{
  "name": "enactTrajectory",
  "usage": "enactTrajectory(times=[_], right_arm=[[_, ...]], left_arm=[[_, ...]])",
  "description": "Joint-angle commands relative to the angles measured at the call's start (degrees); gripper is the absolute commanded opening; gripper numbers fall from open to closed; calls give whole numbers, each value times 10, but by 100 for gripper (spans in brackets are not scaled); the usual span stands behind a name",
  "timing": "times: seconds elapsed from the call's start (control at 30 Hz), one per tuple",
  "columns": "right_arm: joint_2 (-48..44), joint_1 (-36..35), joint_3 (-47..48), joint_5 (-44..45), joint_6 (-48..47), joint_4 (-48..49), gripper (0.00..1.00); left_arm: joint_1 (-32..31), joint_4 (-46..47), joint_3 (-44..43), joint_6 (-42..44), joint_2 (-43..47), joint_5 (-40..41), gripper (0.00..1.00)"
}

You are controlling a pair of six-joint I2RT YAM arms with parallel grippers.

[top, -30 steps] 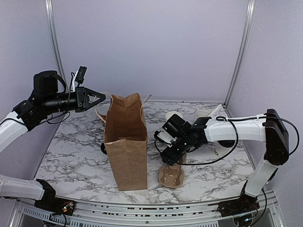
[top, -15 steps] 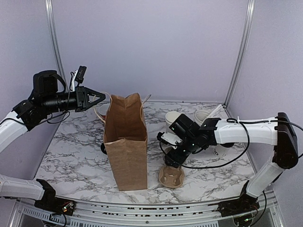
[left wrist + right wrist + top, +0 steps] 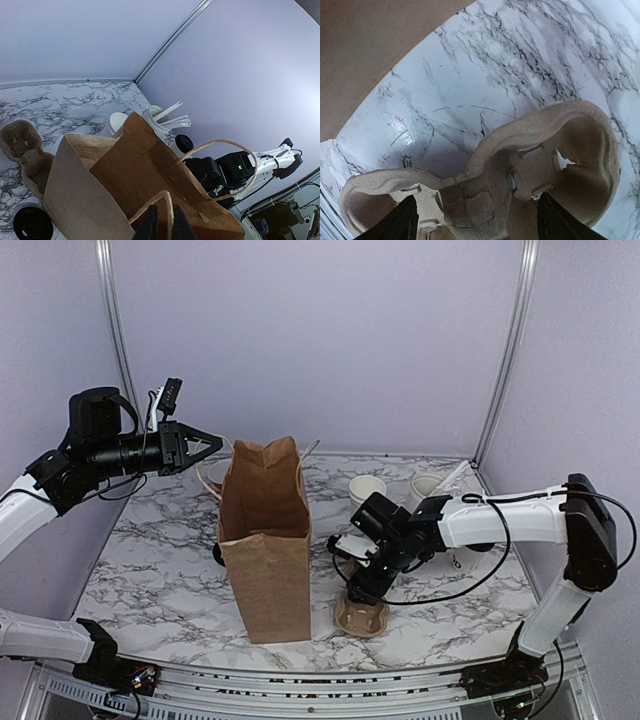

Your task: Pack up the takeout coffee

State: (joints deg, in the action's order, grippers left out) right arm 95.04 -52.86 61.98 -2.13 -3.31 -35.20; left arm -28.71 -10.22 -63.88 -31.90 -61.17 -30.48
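The left gripper [image 3: 161, 222] was pinched shut on the near paper handle [image 3: 166, 199] of the brown paper bag [image 3: 265, 540], its two fingers pressed close together with the strip between them. The bag stood upright and open just below those jaws. The far handle [image 3: 225, 146] arched free on the other side of the bag's mouth. Below and to one side of the left jaws a loose black lid [image 3: 32, 225] lay flat on the marble table [image 3: 150, 560], and past it sat a moulded pulp carrier [image 3: 20, 145]. The right gripper [image 3: 476, 210] hung with its jaws spread wide and nothing between them, directly above a second pulp cup carrier [image 3: 540, 150]. One finger stood to each side of that carrier's raised middle ridge; whether the tips touched the pulp could not be told. The bag's side wall stood just beside these jaws. The takeout coffee [image 3: 184, 143] stood on the table well apart from both pairs of jaws. It was behind the right arm's forearm, on the side away from the bag, so the overhead view hid most of it and the left wrist view showed mainly its round black lid. Beyond the right jaws, toward the back wall, stood a lidless white paper cup [image 3: 367, 488] and a frosted tumbler [image 3: 428, 485] holding sticks.
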Motion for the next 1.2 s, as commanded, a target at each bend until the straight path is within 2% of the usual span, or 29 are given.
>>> enactTrajectory(times=[0.0, 0.3, 0.77, 0.87, 1.07, 1.17], right_arm=[[18, -6, 9, -12, -4, -3, 79], [47, -12, 34, -3, 43, 4, 73], [57, -6, 87, 26, 168, -28, 45], [51, -8, 80, 22, 164, -32, 47], [34, -8, 56, 23, 98, -29, 62], [29, -8, 44, 9, 58, -17, 63]], left_arm=[[4, -4, -10, 0, 3, 0, 12], [4, -3, -10, 0, 7, 0, 12], [4, -3, -8, 0, 9, 4, 12], [4, -2, -8, 0, 8, 4, 12], [3, -1, -9, 0, 4, 1, 12], [3, -1, -8, 0, 4, 1, 12]])
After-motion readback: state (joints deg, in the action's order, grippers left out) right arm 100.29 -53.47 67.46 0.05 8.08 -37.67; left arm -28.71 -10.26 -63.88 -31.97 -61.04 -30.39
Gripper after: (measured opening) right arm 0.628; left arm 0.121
